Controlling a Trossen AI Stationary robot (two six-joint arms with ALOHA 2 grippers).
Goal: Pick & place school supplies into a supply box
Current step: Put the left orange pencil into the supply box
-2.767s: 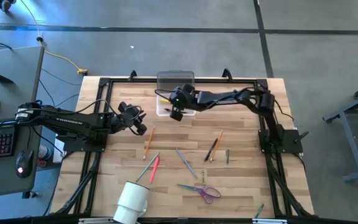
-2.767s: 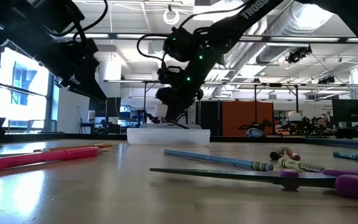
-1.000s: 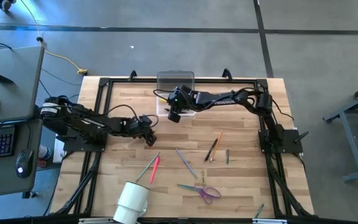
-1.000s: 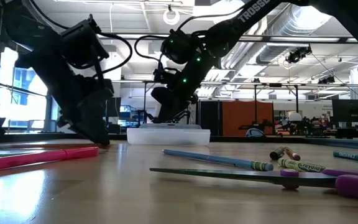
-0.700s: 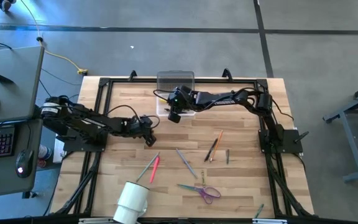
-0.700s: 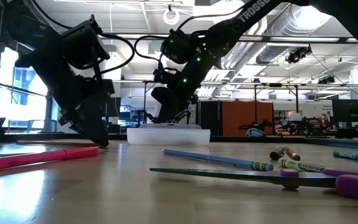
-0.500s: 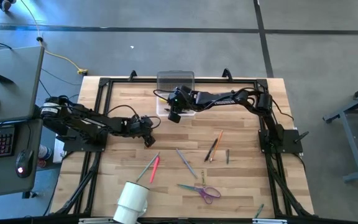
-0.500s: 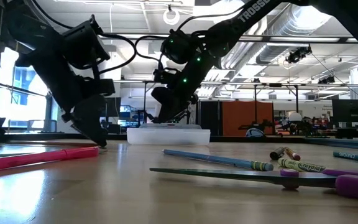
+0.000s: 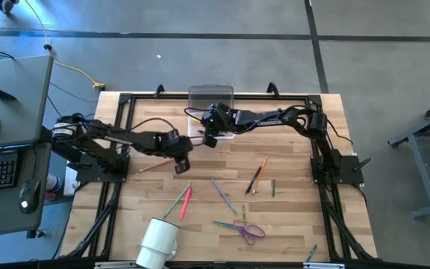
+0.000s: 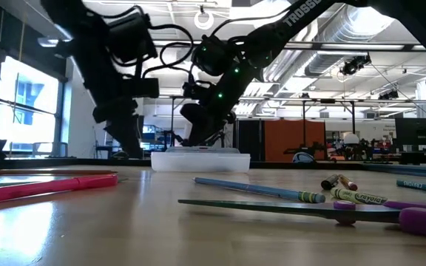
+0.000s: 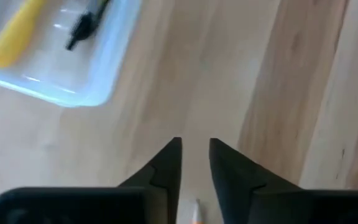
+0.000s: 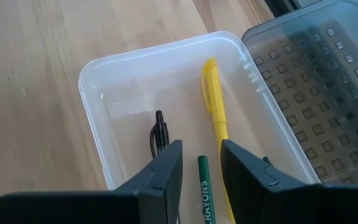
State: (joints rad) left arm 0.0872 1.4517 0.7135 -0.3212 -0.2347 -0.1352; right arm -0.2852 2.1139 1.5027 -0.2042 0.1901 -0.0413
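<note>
Wooden bench [image 9: 290, 217]: near you the scissors [image 9: 242, 229], pink pen [image 9: 186, 202] and several pencils lie unpicked. Mid-bench, your left hand [image 11: 194, 163] is empty near an orange pencil [image 9: 152, 165] on the table, with narrowly parted fingers. At the far edge, the right hand [image 12: 200, 163] is empty over the supply box [image 12: 129, 93], which already contains a yellow pen [image 12: 215, 106] and a green crayon.

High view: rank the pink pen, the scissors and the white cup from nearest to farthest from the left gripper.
From the left gripper:
1. pink pen, on the table closest to it.
2. white cup, lying at the table's near edge.
3. scissors, toward the right arm's side.
</note>
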